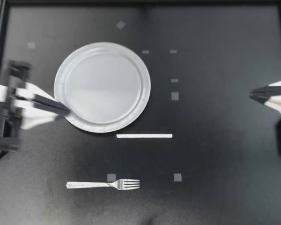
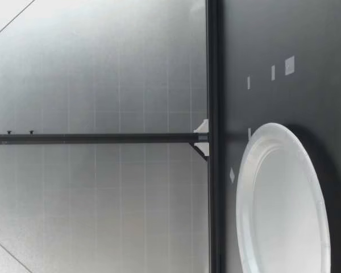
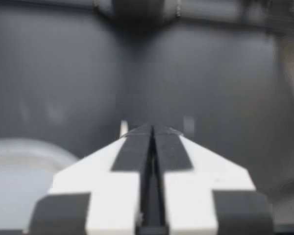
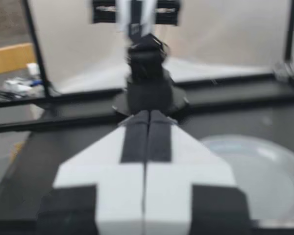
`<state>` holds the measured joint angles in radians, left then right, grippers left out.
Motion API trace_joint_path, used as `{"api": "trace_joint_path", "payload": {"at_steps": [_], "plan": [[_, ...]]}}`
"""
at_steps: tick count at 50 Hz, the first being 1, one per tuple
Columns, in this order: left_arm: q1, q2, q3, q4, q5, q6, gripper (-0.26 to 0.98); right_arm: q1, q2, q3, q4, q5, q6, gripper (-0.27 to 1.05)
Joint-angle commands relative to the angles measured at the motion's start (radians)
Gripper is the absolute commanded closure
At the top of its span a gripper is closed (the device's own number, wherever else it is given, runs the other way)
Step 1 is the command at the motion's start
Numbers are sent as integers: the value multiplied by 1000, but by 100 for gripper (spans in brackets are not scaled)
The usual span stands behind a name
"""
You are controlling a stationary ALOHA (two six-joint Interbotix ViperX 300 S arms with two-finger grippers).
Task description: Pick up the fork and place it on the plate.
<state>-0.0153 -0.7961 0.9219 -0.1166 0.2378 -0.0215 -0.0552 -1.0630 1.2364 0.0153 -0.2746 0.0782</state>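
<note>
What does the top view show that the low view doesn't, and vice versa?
Only the top view: the silver metal fork, lying apart from the white round paper plate; my left tool, shut, at that plate's rim; my right tool, shut.
Only the low view: the pale backdrop past the table's far edge, and a dark upright post in front of it.
Both: the plate, the black table, the white strip beside the plate, and small grey tape squares.
</note>
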Motion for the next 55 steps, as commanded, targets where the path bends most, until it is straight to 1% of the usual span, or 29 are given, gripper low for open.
{"api": "trace_joint_path", "payload": {"at_steps": [1, 5, 8, 12, 13, 16, 17, 23, 24, 26, 28, 32, 38, 45, 55], "plan": [[-35, 193, -86, -78, 104, -17, 70, -63, 52, -29, 18, 29, 40, 88], [-77, 293, -123, -109, 195, -17, 68, -77, 66, -26, 18, 31, 58, 87], [-86, 342, -138, -117, 255, -28, 64, -78, 63, -20, 17, 31, 58, 87], [-101, 396, -140, -143, 282, -29, 55, -80, 55, -9, 17, 31, 60, 87], [-109, 416, -143, -160, 282, -23, 51, -80, 52, -5, 18, 31, 61, 87], [-123, 463, -152, -183, 275, -18, 41, -80, 46, 3, 18, 31, 64, 87], [-127, 486, -156, -192, 275, -18, 35, -78, 43, 9, 18, 31, 64, 87], [-158, 591, -175, -198, 270, -25, 6, -78, 38, 17, 18, 29, 64, 87], [-163, 606, -181, -198, 268, -25, 4, -80, 38, 18, 18, 29, 64, 87], [-176, 632, -195, -198, 265, -25, 3, -80, 38, 20, 18, 29, 64, 87], [-196, 663, -212, -198, 256, -21, 5, -80, 40, 23, 18, 29, 64, 87], [-219, 710, -232, -198, 247, -18, 8, -80, 40, 28, 18, 29, 64, 87], [-238, 758, -242, -199, 233, -28, 9, -80, 37, 38, 18, 28, 64, 87], [-262, 802, -256, -199, 179, -35, 9, -80, 35, 57, 18, 17, 66, 87], [-272, 870, -256, -201, 132, -87, 9, -78, 31, 74, 18, -8, 64, 87]]}}
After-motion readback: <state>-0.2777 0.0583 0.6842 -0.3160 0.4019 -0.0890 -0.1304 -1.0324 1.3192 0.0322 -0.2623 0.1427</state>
